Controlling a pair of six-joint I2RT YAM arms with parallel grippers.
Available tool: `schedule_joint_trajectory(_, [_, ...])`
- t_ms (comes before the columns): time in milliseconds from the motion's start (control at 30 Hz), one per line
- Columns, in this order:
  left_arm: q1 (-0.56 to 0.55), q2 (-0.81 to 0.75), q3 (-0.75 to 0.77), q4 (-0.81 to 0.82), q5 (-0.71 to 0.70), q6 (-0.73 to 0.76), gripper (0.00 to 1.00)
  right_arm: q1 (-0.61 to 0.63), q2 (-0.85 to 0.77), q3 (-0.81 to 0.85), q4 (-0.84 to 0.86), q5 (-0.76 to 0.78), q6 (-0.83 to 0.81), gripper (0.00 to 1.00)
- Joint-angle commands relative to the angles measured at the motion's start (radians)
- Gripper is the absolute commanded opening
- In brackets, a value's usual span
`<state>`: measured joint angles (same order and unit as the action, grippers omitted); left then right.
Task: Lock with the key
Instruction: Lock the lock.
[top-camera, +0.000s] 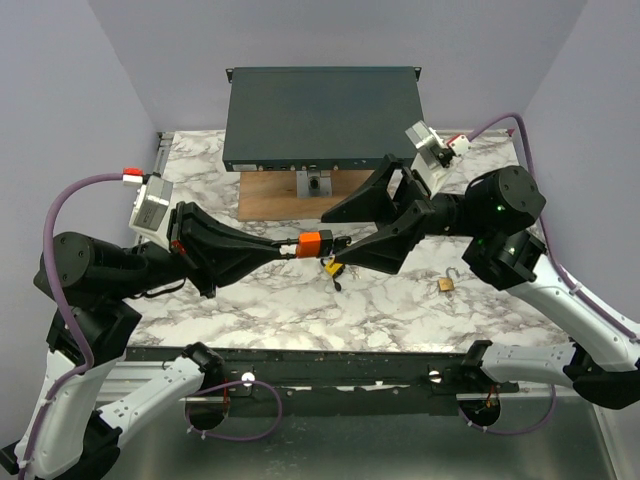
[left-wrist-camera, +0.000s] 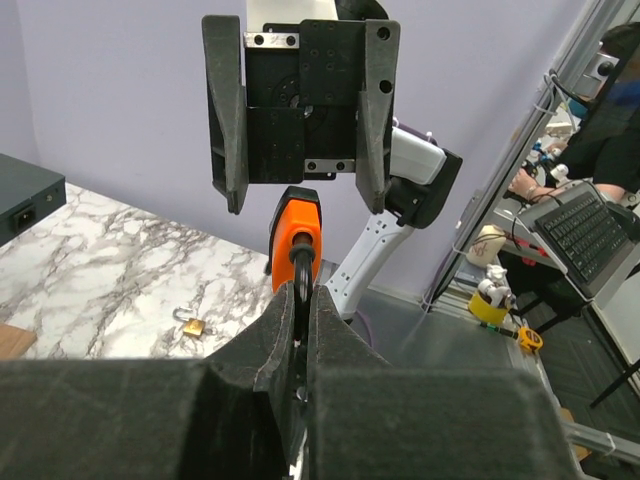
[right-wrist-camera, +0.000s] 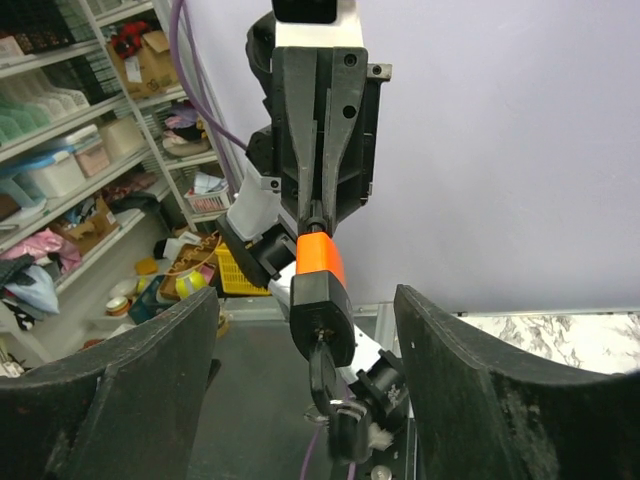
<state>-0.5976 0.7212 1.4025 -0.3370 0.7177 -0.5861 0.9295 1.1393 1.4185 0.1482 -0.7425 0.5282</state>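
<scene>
My left gripper (top-camera: 297, 245) pinches the orange-and-black plastic-cased padlock (top-camera: 314, 243) above the middle of the white marbled table (top-camera: 250, 300). My right gripper (top-camera: 343, 250) faces it from the right, one finger on either side, apart from it. A small dark metal key (right-wrist-camera: 322, 372) hangs from its underside, seemingly inserted. The small brass padlock (top-camera: 446, 284) lies on the table further right. The dark metal box (top-camera: 320, 110) stands behind.

Key bunch (right-wrist-camera: 322, 350) between parted tool (right-wrist-camera: 305, 300) fingers (right-wrist-camera: 480, 400)

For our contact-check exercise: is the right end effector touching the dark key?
Apart. The right wrist view shows the right end effector open, with clear gaps on both sides of the dark key.
</scene>
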Motion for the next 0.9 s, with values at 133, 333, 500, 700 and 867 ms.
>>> schedule_joint_trajectory(133, [0.003, 0.010, 0.031, 0.070, -0.043, -0.021, 0.00, 0.016, 0.038, 0.017, -0.003, -0.005, -0.039, 0.57])
schedule_joint_trajectory(333, [0.004, 0.015, 0.034, 0.064, -0.053, -0.018, 0.00, 0.019, 0.022, 0.002, -0.005, 0.005, -0.049, 0.47])
schedule_joint_trajectory(500, [0.004, 0.020, 0.031, 0.064, -0.058, -0.019, 0.00, 0.020, 0.017, -0.005, -0.014, 0.000, -0.049, 0.41])
schedule_joint_trajectory(700, [0.003, 0.024, 0.027, 0.072, -0.059, -0.023, 0.00, 0.026, 0.020, 0.000, -0.041, -0.004, -0.064, 0.43])
schedule_joint_trajectory(867, [0.003, 0.027, 0.024, 0.070, -0.060, -0.024, 0.00, 0.030, 0.021, 0.002, -0.052, 0.006, -0.071, 0.40])
